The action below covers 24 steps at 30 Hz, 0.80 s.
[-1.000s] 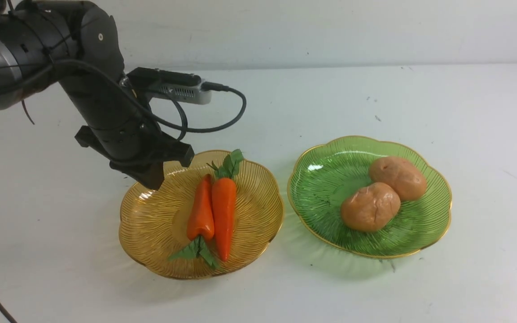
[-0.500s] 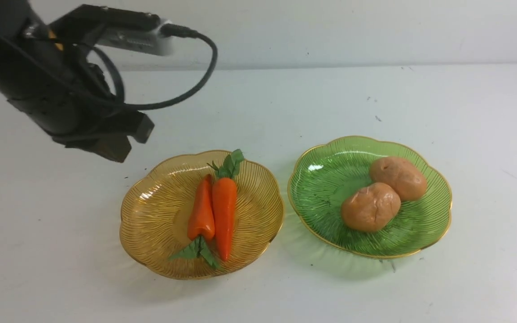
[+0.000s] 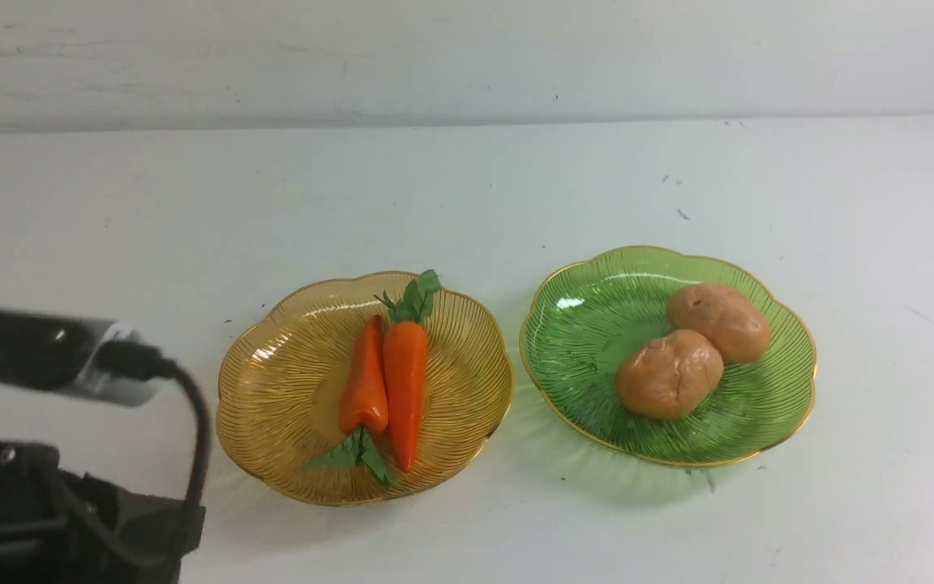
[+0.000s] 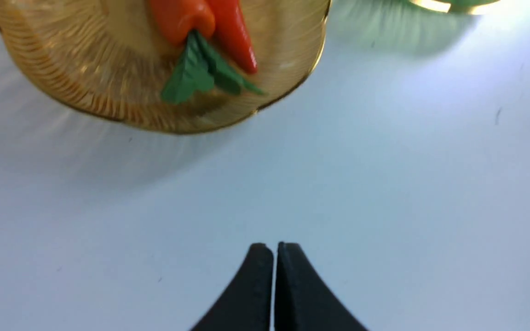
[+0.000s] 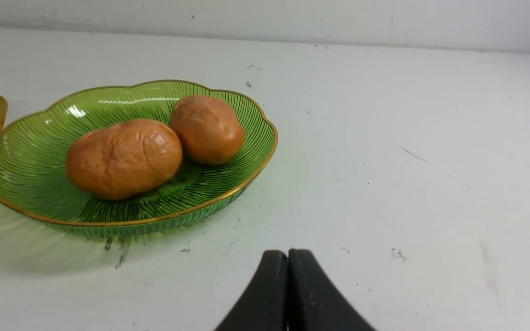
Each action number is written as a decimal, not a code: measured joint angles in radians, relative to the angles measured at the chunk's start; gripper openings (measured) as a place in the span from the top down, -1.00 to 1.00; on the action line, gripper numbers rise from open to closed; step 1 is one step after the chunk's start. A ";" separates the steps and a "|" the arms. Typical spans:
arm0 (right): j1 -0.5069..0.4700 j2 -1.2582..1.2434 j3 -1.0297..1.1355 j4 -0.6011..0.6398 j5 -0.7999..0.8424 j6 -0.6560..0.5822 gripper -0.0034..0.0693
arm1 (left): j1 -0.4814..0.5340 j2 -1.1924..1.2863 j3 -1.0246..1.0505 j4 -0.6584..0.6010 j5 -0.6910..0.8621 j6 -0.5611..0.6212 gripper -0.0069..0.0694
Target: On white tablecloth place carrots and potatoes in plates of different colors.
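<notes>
Two orange toy carrots with green leafy tops point(image 3: 405, 381) are contained side by side, tops at opposite ends, in the transparent amber ribbed plate with a scalloped gold rim point(image 3: 289, 389). Two tan-orange, lumpy oval toy potatoes point(image 3: 670, 375) are contained, touching, in the transparent green ribbed plate of matching form point(image 3: 580, 357). Both plates are supported by the white speckled cloth of the tabletop point(image 3: 516, 519). The left pincer point(image 4: 274, 250) is fully closed, and nothing is gripped between its tips; the right pincer point(image 5: 287, 257) is likewise closed and unloaded. Placement is judged complete; the step in hand is judged to be arm parking. The left arm should be kept well apart from the amber rim, and its black cable point(image 3: 201, 430) should be guided so that the plate is not snagged. Neither pincer needs to be opened.
</notes>
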 joint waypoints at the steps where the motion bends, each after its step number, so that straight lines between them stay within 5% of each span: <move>1: 0.000 0.000 0.000 0.000 0.000 0.000 0.95 | 0.000 -0.041 0.038 -0.021 -0.033 0.001 0.83; 8: 0.000 0.000 0.000 0.000 0.000 0.000 0.95 | 0.000 -0.321 0.214 -0.088 -0.244 0.003 0.83; 24: 0.000 0.000 0.000 0.000 0.000 0.000 0.95 | 0.000 -0.429 0.226 -0.109 -0.271 0.003 0.83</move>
